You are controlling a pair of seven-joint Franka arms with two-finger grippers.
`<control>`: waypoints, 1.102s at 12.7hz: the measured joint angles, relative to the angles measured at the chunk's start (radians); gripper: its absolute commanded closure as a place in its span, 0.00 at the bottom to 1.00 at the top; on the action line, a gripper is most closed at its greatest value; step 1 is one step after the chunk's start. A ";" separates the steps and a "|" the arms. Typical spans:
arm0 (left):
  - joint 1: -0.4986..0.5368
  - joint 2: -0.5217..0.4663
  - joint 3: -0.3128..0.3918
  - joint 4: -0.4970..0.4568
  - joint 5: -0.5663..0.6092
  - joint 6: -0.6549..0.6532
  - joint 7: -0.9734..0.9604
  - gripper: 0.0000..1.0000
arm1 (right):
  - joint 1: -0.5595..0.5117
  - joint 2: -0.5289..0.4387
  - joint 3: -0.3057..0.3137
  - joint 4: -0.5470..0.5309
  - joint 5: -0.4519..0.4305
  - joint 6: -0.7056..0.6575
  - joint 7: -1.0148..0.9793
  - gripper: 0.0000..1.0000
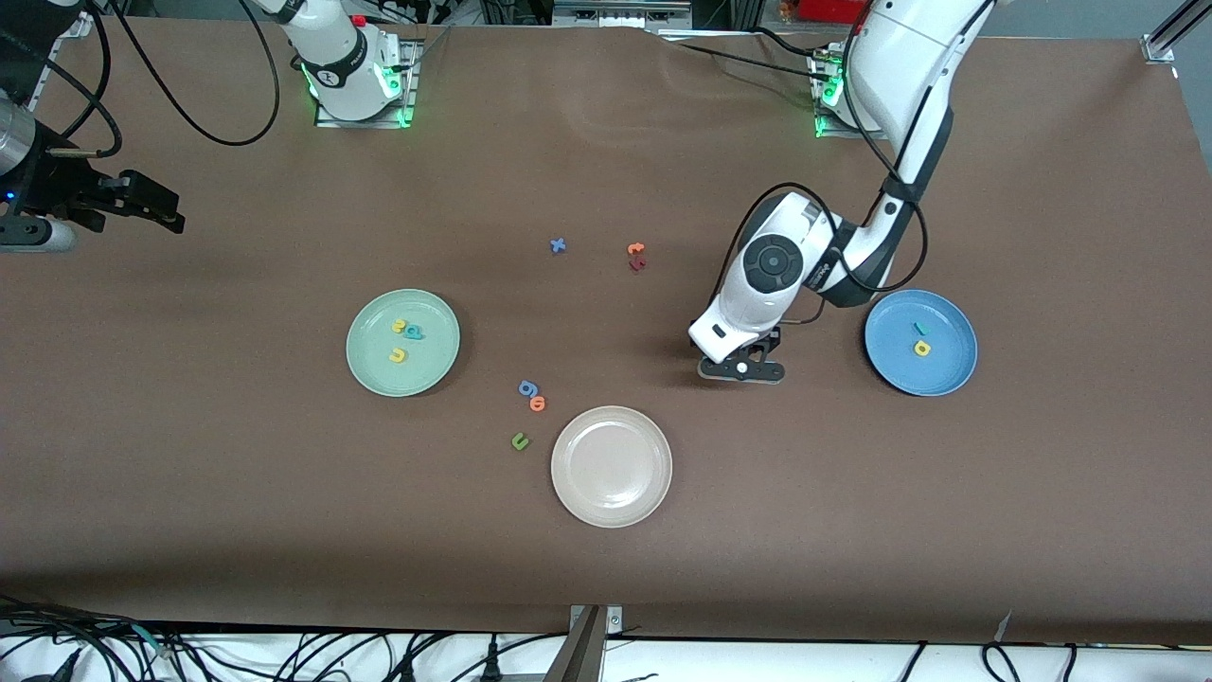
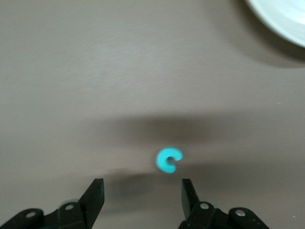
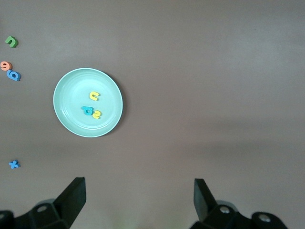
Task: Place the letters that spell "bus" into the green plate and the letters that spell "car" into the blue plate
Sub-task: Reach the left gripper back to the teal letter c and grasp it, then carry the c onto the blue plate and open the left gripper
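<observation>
Beige plate [image 1: 611, 466] aside, my left fingers [image 2: 97, 191] gape low around the c [image 2: 168, 160]; off-centre closing could flick it. My right gripper [image 3: 138, 198] waits, wide.

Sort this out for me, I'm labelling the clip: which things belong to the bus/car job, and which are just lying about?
Job:
green plate holding teal b, yellow s, yellow u
blue plate holding teal r, yellow a
teal c, on the table under the left gripper

Lying about:
beige plate
blue g
orange o
green u
blue x
</observation>
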 measured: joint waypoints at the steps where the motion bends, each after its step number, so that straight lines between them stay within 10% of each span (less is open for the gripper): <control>1: -0.005 0.011 0.000 0.001 0.000 0.033 0.038 0.28 | 0.000 0.000 0.000 0.000 0.000 0.000 0.000 0.00; 11: -0.019 0.065 0.003 0.002 0.000 0.093 0.305 0.34 | 0.002 0.000 0.002 0.007 0.000 0.000 -0.002 0.00; 14: -0.021 0.072 0.004 0.005 0.000 0.100 0.308 0.53 | 0.002 0.000 0.002 0.007 0.000 0.000 -0.002 0.00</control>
